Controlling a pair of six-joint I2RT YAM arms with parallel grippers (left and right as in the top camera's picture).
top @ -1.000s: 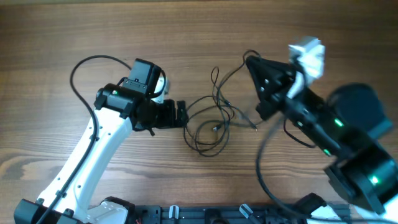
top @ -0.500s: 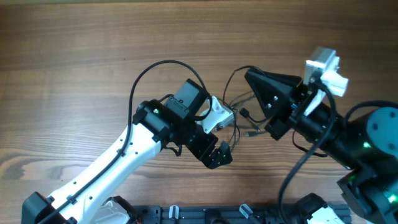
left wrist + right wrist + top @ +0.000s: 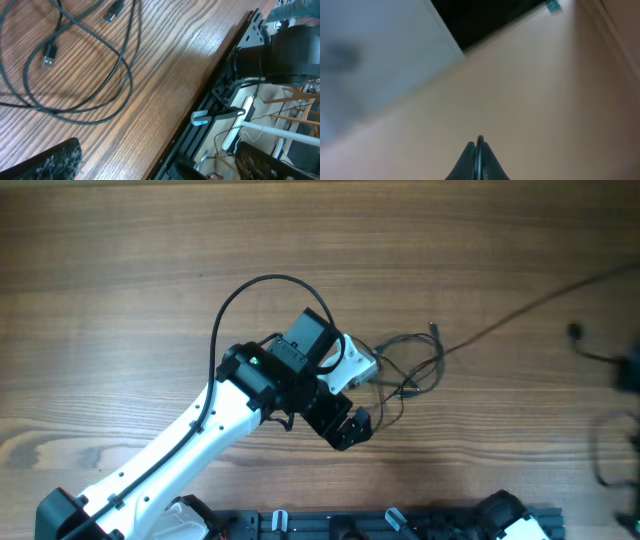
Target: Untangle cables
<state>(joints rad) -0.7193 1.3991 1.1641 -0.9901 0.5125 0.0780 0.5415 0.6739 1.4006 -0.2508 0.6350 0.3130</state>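
Thin black cables (image 3: 412,370) lie in a loose tangle on the wooden table, right of centre. One strand (image 3: 530,305) runs out of it, stretched up to the right edge. My left gripper (image 3: 350,426) hangs just left of and below the tangle, open and empty. In the left wrist view the loops and two plug ends (image 3: 75,65) lie beyond the open fingers (image 3: 160,167). My right gripper (image 3: 479,152) is shut on a black cable (image 3: 479,145) and lifted off the table. The right arm is only a dark blur (image 3: 622,420) at the overhead view's right edge.
A black rail (image 3: 380,522) with clamps runs along the table's front edge. It also shows in the left wrist view (image 3: 225,95), with white and black gear beyond it. The left arm's own cable (image 3: 255,290) arcs above the arm.
My right arm has swung off to the right with a cable, pulling one strand out taut. My left arm moved from the left to the tangle, then held still.
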